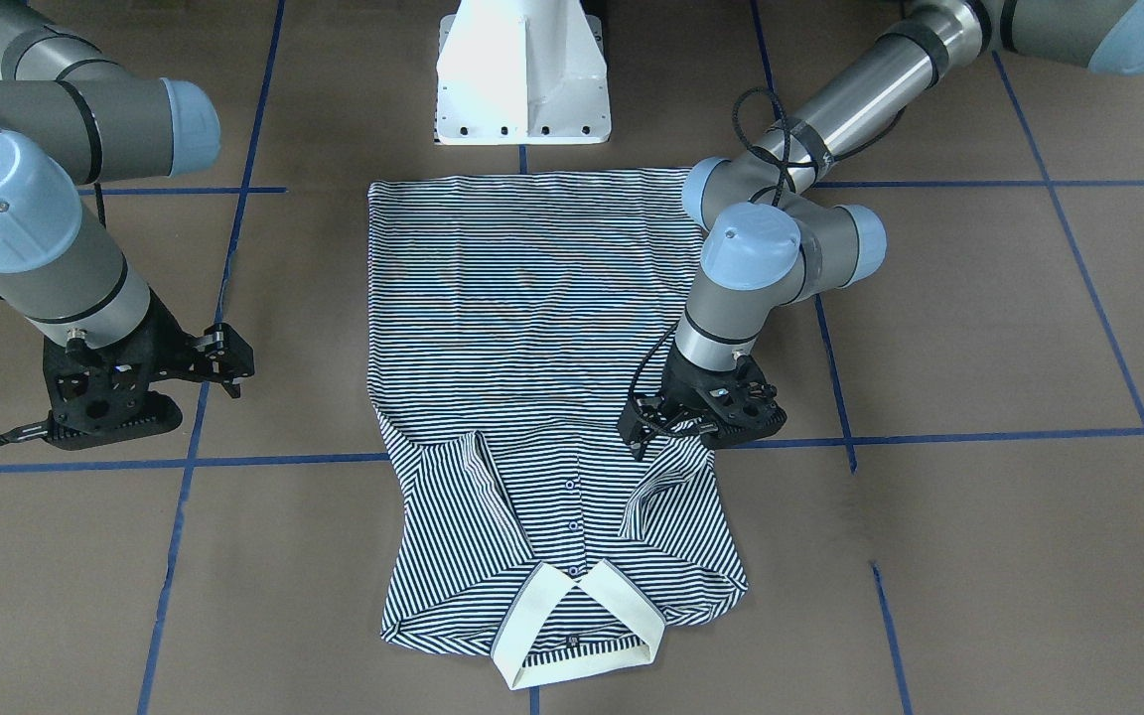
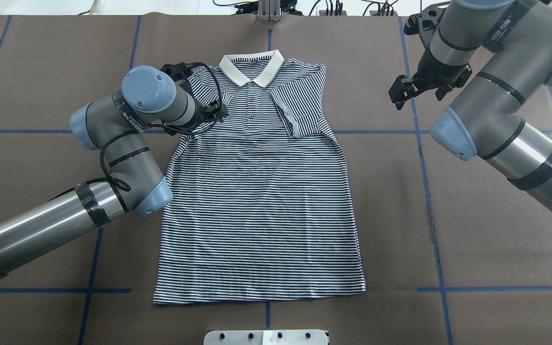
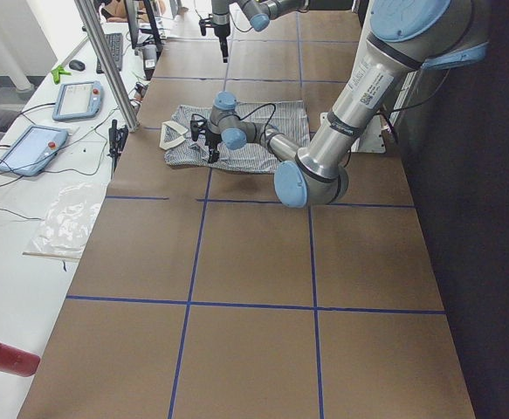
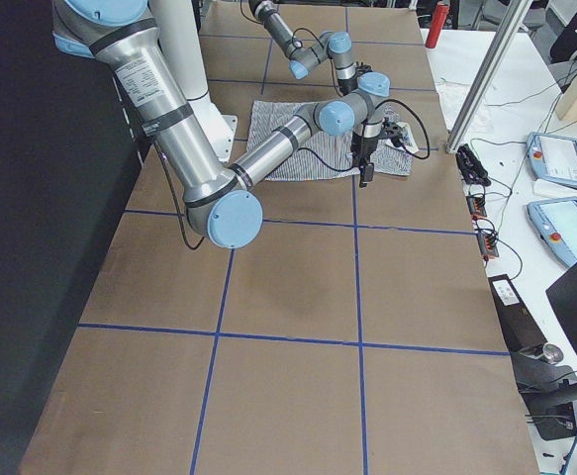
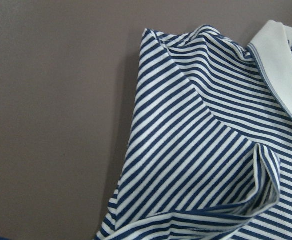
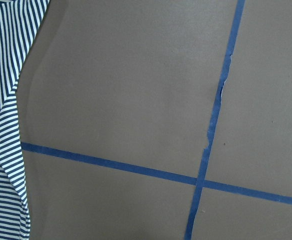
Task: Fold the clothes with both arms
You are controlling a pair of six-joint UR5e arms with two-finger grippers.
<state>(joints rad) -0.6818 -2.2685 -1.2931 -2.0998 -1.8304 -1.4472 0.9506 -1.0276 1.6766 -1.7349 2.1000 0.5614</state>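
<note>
Lying flat on the brown table (image 2: 41, 72), a navy-and-white striped polo shirt (image 2: 257, 191) with both sleeves folded inward.
The black left gripper (image 1: 640, 437) hangs over one sleeve beside the shirt's cream collar (image 2: 252, 67), its fingers spread; the black right gripper (image 2: 399, 93), fingers spread, is apart from the shirt.

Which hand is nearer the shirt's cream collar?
Left. The left hand is at the folded sleeve of the shirt, close to the collar; the right hand is over bare table, off the shirt's other side.
</note>
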